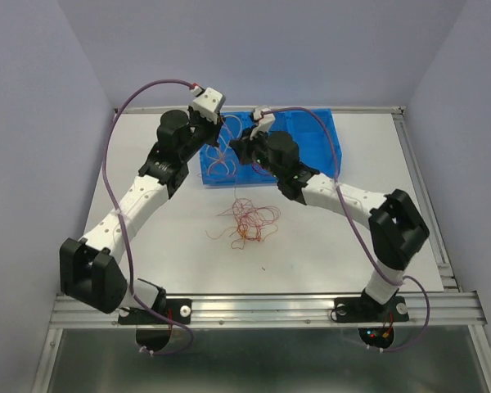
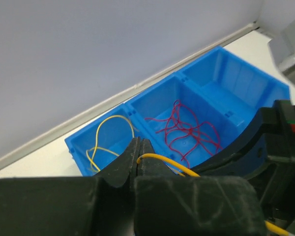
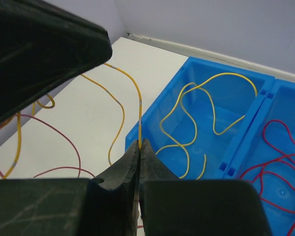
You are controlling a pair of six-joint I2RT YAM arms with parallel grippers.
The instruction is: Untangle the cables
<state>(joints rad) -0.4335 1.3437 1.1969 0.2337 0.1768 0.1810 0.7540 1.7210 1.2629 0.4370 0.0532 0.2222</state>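
Note:
A loose tangle of thin dark red and orange cables (image 1: 245,219) lies on the white table in front of the blue bin (image 1: 327,135). My left gripper (image 2: 139,156) is shut on a yellow cable (image 2: 167,163) above the bin's near left end. My right gripper (image 3: 139,143) is shut on a yellow cable (image 3: 139,105) that rises from its tips toward the left arm's black body (image 3: 39,44). In the top view the left gripper (image 1: 215,137) and the right gripper (image 1: 236,150) are close together over the bin's left part.
The bin has three compartments: the left one holds a curly yellow cable (image 3: 201,110), the middle one dark red cables (image 2: 187,130), and the right one (image 2: 231,78) shows nothing inside. A raised rail (image 1: 425,196) borders the table's right side. Walls stand close behind and beside.

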